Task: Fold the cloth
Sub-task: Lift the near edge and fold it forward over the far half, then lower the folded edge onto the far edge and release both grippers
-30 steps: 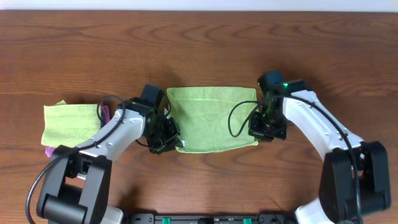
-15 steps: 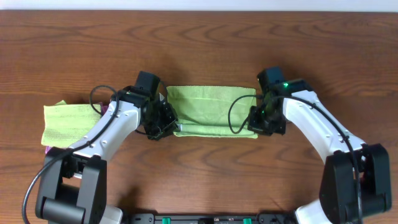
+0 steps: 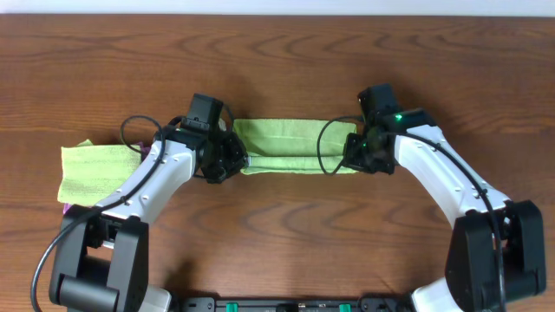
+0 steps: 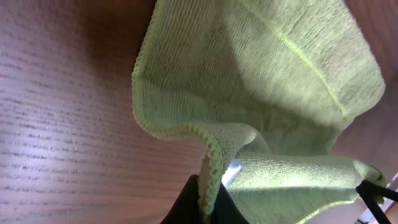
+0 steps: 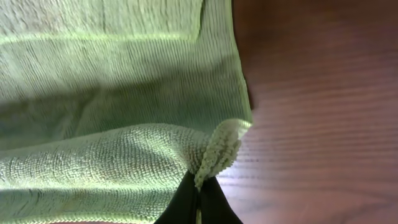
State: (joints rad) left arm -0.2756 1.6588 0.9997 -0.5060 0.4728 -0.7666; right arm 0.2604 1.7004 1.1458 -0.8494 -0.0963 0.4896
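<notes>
The cloth [image 3: 295,146] is seen at the middle of the desk [image 3: 286,52], stretched as a narrow green band between the two arms. Its left near corner is pinched by the left fingers [image 3: 227,163], which are clenched on the hem; in the left wrist view the edge is seen gripped between the dark fingers [image 4: 189,208], with the fabric rising in a loose curl above them. Its right near corner is grasped in the same way by the right fingers [image 3: 357,154], clamped on a bunched fold of the edge (shown plainly in the right wrist view, [image 5: 211,205]). The far part of the cloth is laid flat on the wood, while the gripped edge is held raised over it. A second cloth [image 3: 91,169], folded, is lying at the left of the desk, well apart, with a purple item [image 3: 147,159] partly hidden beside it.
</notes>
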